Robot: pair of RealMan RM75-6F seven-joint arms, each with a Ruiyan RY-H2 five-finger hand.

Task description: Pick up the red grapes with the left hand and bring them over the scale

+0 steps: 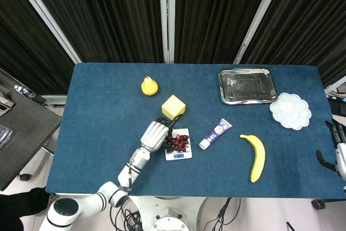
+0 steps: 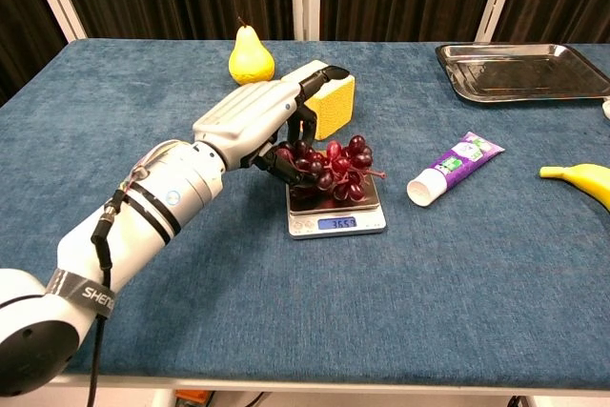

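Note:
The dark red grapes (image 2: 334, 171) lie on the small white scale (image 2: 338, 224), whose display shows a reading. My left hand (image 2: 257, 121) sits just left of the bunch with its fingers lifted and spread; the lower fingers and thumb still touch the grapes' left side. From the head view, the grapes (image 1: 177, 143) cover the platform of the scale (image 1: 178, 156), and the left hand (image 1: 154, 135) is beside them. My right hand (image 1: 338, 150) hangs past the table's right edge, fingers apart and holding nothing.
A yellow block (image 1: 173, 107) stands just behind the left hand, and a pear (image 1: 149, 86) lies further back. To the right of the scale are a purple tube (image 1: 215, 133) and a banana (image 1: 257, 157). A metal tray (image 1: 247, 85) and a white palette (image 1: 290, 110) are at the back right.

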